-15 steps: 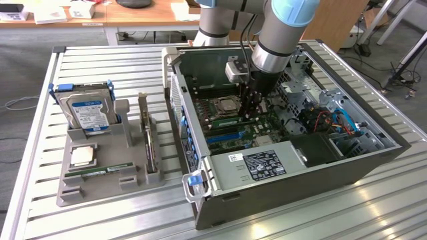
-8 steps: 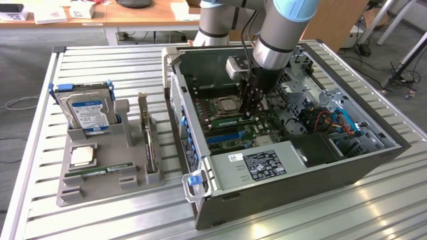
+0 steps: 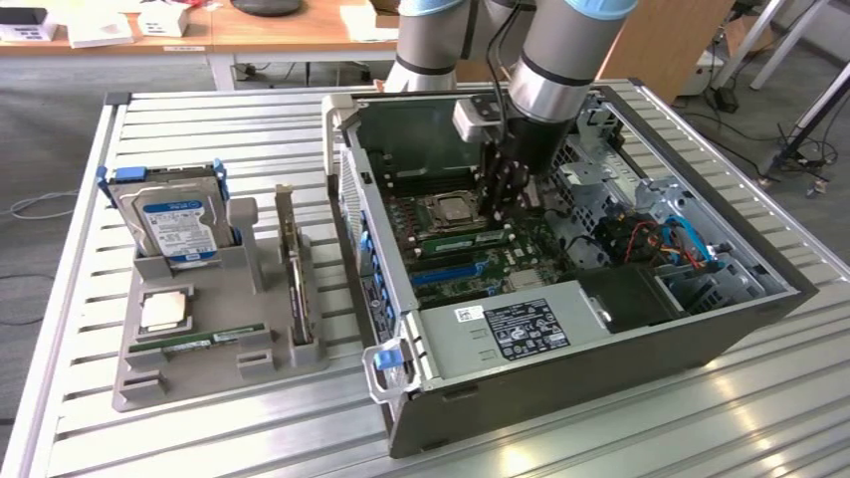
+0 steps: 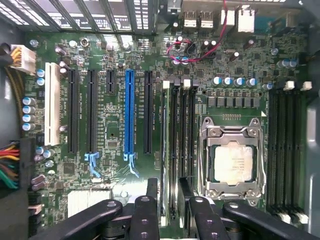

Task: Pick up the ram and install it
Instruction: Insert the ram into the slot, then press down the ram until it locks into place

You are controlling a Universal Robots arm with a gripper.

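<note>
Exterior view, middle of the frame: your gripper is down inside the PC case, jaws part open, clamping nothing. The ram sits in a slot just beside the processor, directly under the fingers.

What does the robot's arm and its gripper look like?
The silver-grey tubular arm has pale blue joint caps and a black cable along it. A small white box sits at its wrist. The black gripper has jointed bars with round pivots.
</note>
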